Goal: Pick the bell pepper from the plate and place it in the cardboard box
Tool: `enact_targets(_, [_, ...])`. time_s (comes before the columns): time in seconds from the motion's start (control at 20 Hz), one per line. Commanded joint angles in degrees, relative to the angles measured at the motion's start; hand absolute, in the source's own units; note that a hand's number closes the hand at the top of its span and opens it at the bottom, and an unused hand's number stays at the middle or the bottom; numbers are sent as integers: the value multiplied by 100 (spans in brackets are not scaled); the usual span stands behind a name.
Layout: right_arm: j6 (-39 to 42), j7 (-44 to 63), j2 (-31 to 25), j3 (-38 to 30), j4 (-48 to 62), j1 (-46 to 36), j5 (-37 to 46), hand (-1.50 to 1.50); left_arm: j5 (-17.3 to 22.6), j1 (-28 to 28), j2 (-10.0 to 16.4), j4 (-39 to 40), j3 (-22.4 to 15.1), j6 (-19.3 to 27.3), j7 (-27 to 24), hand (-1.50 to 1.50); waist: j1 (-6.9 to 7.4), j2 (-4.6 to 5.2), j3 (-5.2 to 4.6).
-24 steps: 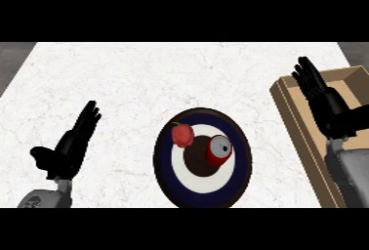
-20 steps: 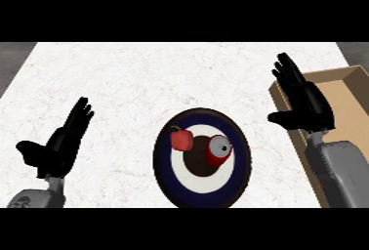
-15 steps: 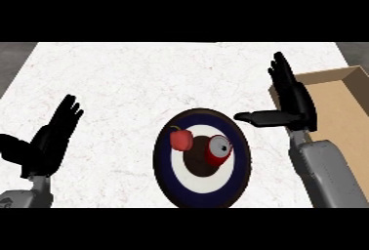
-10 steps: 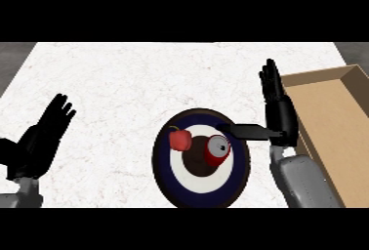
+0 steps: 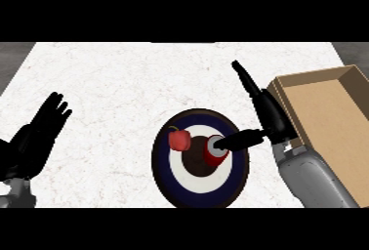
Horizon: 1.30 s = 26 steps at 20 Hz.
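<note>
A round plate [image 5: 196, 189] with dark blue and white rings is sitting on the white surface [image 5: 130, 80]. The red bell pepper [image 5: 179, 140] is lying on the plate, a little left of its middle. Just right of the pepper, a red drink can with a grey top [image 5: 214, 150] is sitting on the plate too.

The right robot hand [image 5: 265, 113] is hanging between the plate and the cardboard box [image 5: 328, 114]. Its fingers are pointing to the far side, angled off to the left, and its thumb is sticking out to the left, over the plate. The thumb tip is showing at the grey top. This robot hand is spread apart and is holding nothing.

The box is standing open at the right edge of the surface.

The left robot hand [image 5: 34, 142] is resting at the left edge, fingers up and apart, well away from the plate.
</note>
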Motion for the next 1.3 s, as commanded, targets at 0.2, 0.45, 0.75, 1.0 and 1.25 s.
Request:
enact_targets(0.2, [1628,2893,-194,893,-111,-1337,465,-150,-94,165,-65,-52,-56,-45,-82,0,61,6,4])
enact_targets(0.45, [2280,3729,419,969,374,-1801,167,-150,5,-154,36,9,172,-30,208,0,26,49,20])
enact_targets(0.75, [2806,4541,966,381,697,-2140,-305,-150,-122,211,-160,-306,70,-142,142,0,18,46,24])
enact_targets(1.0, [3090,4053,941,246,1184,-1945,64,-150,-140,-4,-215,-380,236,-78,482,0,9,54,26])
enact_targets(1.25, [3100,4071,1155,430,1036,-1539,426,-150,-288,175,-285,-409,319,-218,305,0,4,47,26])
